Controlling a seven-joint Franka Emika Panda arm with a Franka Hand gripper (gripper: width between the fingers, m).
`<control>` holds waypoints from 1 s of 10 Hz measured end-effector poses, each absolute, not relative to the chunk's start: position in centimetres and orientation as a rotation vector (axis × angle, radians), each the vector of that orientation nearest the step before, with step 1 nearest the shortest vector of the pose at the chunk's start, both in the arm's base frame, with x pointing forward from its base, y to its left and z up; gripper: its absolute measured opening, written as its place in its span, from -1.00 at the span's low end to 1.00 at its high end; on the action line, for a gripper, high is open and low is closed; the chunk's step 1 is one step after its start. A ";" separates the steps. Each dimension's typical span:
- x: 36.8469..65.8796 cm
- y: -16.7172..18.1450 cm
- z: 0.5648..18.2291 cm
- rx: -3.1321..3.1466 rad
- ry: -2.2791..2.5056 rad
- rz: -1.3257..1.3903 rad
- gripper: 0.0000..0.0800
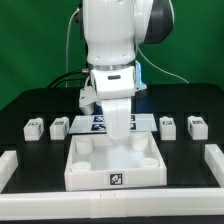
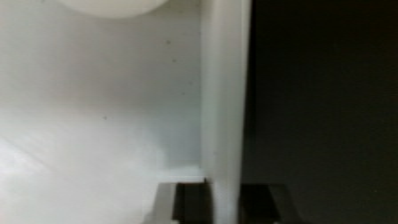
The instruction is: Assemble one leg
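The white tray-like tabletop [image 1: 92, 168] lies in the middle of the black table, with a tag on its front wall. My gripper [image 1: 121, 128] reaches down onto its back wall, at the wall's middle. In the wrist view the gripper [image 2: 226, 206] has its two dark fingers [image 2: 185, 206] on either side of the tabletop's thin upright wall [image 2: 222, 100], closed against it. Four legs stand apart on the table: two [image 1: 33, 127] [image 1: 60, 125] on the exterior view's left and two [image 1: 168, 124] [image 1: 196, 126] on its right. None is held.
The marker board [image 1: 96, 122] lies behind the tabletop, partly hidden by the arm. White rails lie at the table's front left [image 1: 10, 165] and front right [image 1: 214, 160]. A round corner post [image 2: 114, 5] of the tabletop shows in the wrist view.
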State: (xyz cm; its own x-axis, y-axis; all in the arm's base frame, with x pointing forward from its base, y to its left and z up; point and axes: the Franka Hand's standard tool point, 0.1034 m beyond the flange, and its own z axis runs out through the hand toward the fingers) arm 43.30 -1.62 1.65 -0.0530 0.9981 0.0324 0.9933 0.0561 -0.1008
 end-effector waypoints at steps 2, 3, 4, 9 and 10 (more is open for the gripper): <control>43.3 -1.6 1.7 -2.095 -2.213 0.078 -0.85; 43.3 -1.6 1.7 -2.095 -2.213 0.078 -0.85; 43.3 -1.6 1.7 -2.095 -2.213 0.078 -0.85; 45.8 3.2 1.7 -2.197 -2.123 0.049 -0.85; 47.1 5.1 1.7 -2.198 -2.121 0.037 -0.85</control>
